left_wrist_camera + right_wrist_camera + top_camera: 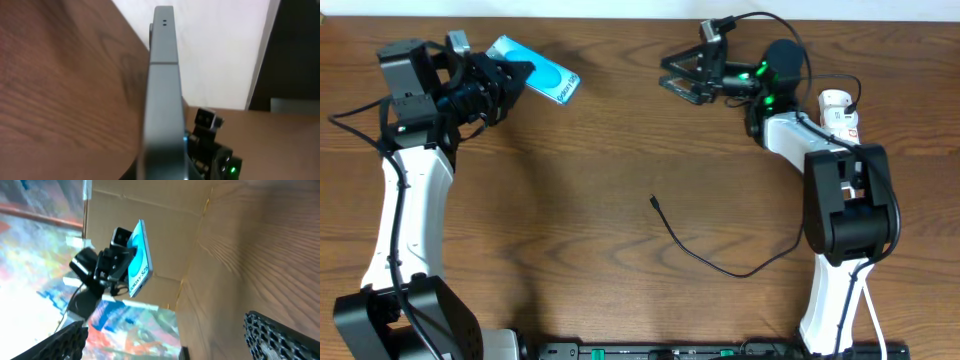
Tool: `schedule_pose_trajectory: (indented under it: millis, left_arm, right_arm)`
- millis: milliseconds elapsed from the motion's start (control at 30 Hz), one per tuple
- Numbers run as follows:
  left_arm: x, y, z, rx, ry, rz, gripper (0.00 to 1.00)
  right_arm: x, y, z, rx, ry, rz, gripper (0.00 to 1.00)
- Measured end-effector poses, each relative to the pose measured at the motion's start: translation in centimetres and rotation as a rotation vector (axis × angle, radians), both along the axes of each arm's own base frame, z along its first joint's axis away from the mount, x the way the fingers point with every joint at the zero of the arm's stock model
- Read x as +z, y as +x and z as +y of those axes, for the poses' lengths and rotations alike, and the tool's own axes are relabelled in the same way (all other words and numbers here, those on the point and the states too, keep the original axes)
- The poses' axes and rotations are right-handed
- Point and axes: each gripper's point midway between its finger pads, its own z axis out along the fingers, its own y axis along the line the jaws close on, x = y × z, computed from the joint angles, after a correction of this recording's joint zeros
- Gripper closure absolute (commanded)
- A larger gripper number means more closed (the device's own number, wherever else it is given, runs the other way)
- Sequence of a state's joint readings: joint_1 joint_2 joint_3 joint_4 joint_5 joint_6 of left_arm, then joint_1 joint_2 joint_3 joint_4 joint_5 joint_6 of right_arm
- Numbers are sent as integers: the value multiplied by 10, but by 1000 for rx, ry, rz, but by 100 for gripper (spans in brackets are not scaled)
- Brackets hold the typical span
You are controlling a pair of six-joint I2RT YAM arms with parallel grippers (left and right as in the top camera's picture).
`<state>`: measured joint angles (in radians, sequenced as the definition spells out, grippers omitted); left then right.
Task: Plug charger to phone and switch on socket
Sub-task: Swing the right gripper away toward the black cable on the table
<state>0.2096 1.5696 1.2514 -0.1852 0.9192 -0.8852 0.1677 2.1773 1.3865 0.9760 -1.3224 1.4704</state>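
In the overhead view the phone, light blue with a white label strip, is at the far left with my left gripper shut on its near end. The left wrist view shows only its dark edge running up the middle. The right wrist view sees the phone with its blue face at an angle, held above the table. My right gripper stands open at the far middle with nothing between its fingers. The charger lies loose at mid-table, its black tip pointing left. The socket is a white block behind the right arm, mostly hidden.
The right arm stands over the table's right side and the left arm along the left. Bare wooden tabletop lies between the phone and the cable tip. The table's far edge is just behind both grippers.
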Motion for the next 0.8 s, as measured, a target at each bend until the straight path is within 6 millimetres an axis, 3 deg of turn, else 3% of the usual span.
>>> schedule_pose_trajectory:
  millis: [200, 300, 533, 700, 800]
  left_arm:
    - [-8, -9, -5, -47, 26, 12, 93]
    - [-8, -9, -5, -52, 35, 4, 93]
    - [-8, -9, -5, -58, 42, -3, 93]
    - [-8, -9, -5, -61, 41, -3, 93]
    - [-8, -9, -5, -62, 44, -6, 93]
  right_arm:
    - [-2, 5, -17, -13, -6, 14, 1]
    - [-10, 15, -19, -62, -9, 106, 1]
    - [-55, 38, -25, -248, -93, 402, 1]
    - [-101, 26, -34, -378, -304, 547, 1]
    - [-113, 14, -42, -420, -429, 538, 1]
